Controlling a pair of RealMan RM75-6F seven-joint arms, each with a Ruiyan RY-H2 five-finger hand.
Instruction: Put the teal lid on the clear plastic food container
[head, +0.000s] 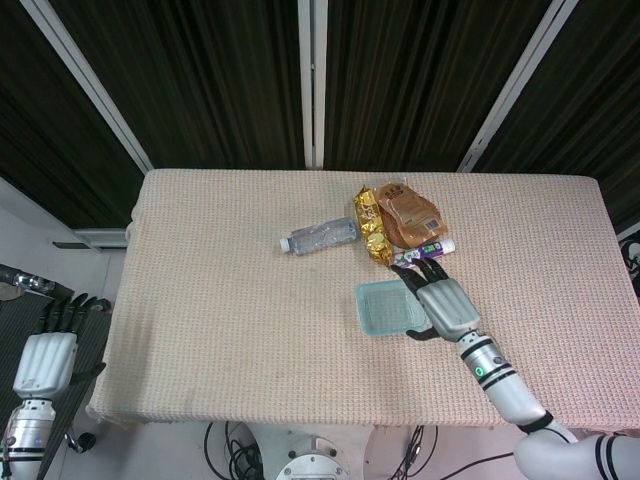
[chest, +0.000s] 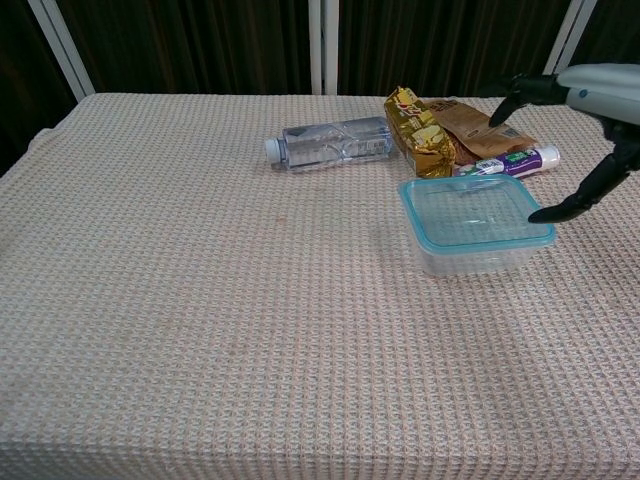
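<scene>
The clear plastic food container (chest: 472, 226) (head: 386, 308) stands on the table right of centre, with the teal lid (chest: 437, 206) lying flat on top of it. My right hand (head: 444, 303) (chest: 590, 120) hovers just right of the container with fingers spread, holding nothing and apart from the lid. My left hand (head: 45, 360) hangs off the table's left side, low at the head view's edge, fingers extended and empty. The chest view does not show it.
A clear water bottle (chest: 328, 143) lies on its side behind the container. Gold and brown snack packets (chest: 440, 128) and a purple-and-white tube (chest: 510, 161) lie close behind the container. The woven tablecloth (chest: 200, 300) covers the table.
</scene>
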